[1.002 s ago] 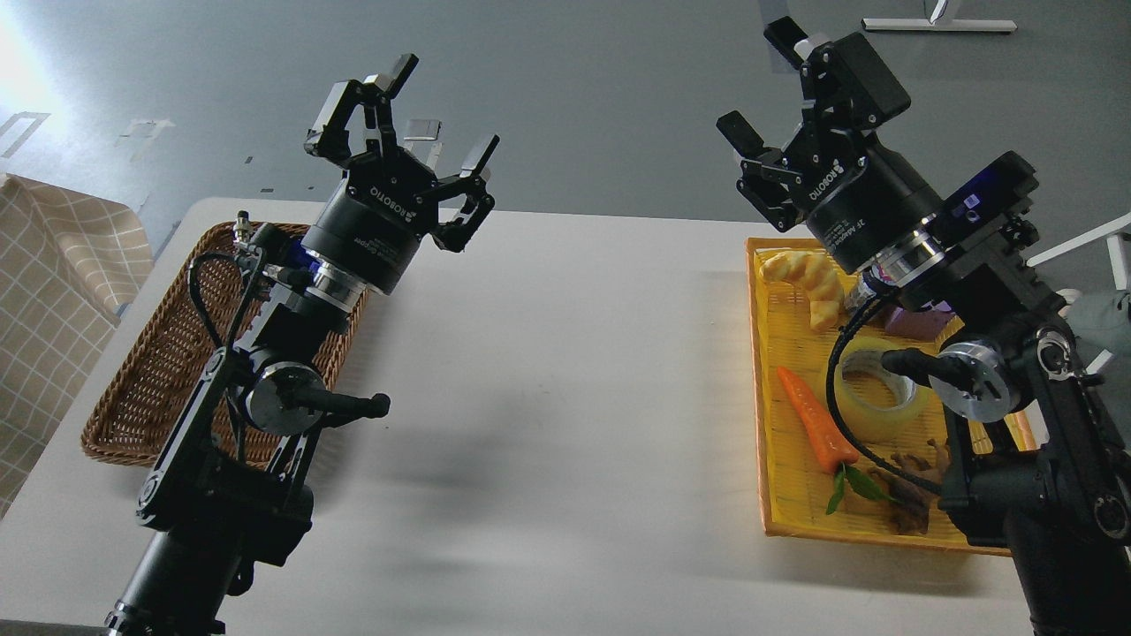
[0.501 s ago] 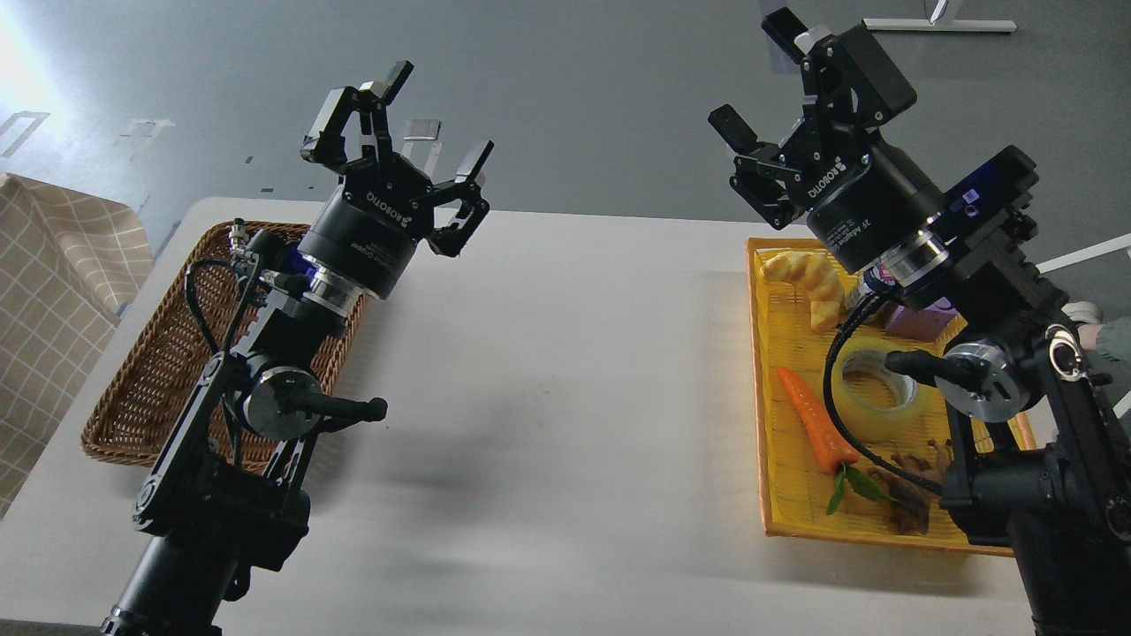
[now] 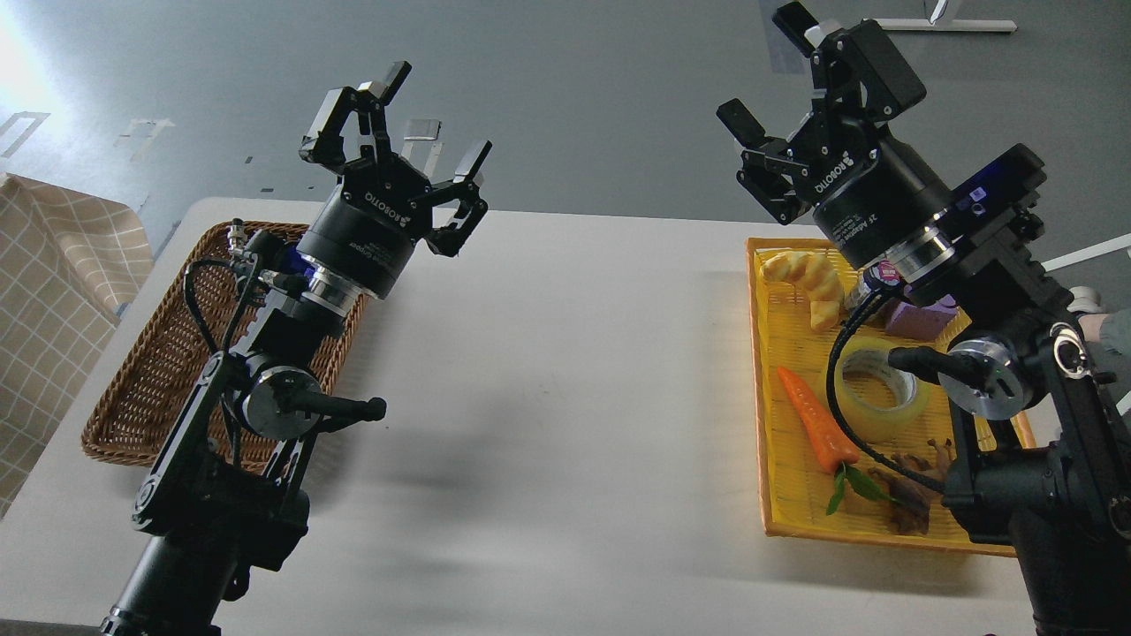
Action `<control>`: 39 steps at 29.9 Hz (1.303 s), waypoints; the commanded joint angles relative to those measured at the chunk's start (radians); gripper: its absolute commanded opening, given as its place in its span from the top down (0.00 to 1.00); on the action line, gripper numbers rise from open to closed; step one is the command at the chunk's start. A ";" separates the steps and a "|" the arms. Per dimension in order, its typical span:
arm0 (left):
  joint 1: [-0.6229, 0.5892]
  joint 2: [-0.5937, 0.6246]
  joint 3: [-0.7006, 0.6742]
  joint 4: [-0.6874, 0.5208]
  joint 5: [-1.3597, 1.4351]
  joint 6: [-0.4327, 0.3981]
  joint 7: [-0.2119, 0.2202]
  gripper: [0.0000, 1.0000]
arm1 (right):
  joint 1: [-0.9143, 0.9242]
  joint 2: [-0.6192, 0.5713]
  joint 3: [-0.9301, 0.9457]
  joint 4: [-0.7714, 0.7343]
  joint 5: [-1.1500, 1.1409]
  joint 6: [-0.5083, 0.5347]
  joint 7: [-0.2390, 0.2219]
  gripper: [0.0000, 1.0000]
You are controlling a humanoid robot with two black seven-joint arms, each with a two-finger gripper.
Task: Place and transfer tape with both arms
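The yellow translucent tape roll [image 3: 884,393] with a grey-white core lies flat in the yellow tray [image 3: 767,442] at the right, partly hidden by my right arm's cable and joint. My right gripper [image 3: 767,69] is open and empty, raised high above the tray's far end, well above the tape. My left gripper [image 3: 433,119] is open and empty, held up over the table's far left part, next to the brown wicker basket [image 3: 150,371].
The yellow tray also holds a carrot [image 3: 817,431], a yellow twisted bread piece [image 3: 808,283], a purple block [image 3: 923,316] and a brown root-like piece [image 3: 910,495]. The white table [image 3: 548,397] spans the view. A checked cloth [image 3: 53,291] lies at far left.
My right gripper has shifted a little to the right and up. My left gripper has moved slightly left and down. The tape has not moved.
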 commanded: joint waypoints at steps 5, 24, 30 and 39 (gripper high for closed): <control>-0.001 0.002 -0.001 0.000 0.000 0.000 0.000 0.02 | -0.004 0.000 -0.003 -0.002 0.000 0.000 -0.003 0.00; -0.001 0.002 -0.005 0.004 -0.003 0.000 0.000 0.02 | -0.005 0.000 -0.008 -0.002 0.000 -0.002 -0.011 0.00; -0.001 0.000 -0.005 0.004 -0.003 0.000 0.000 0.02 | -0.005 0.000 -0.009 -0.003 -0.002 -0.002 -0.011 0.00; -0.003 0.003 -0.005 0.006 -0.005 0.000 0.000 0.02 | -0.005 0.000 -0.011 -0.005 -0.002 -0.003 -0.011 0.00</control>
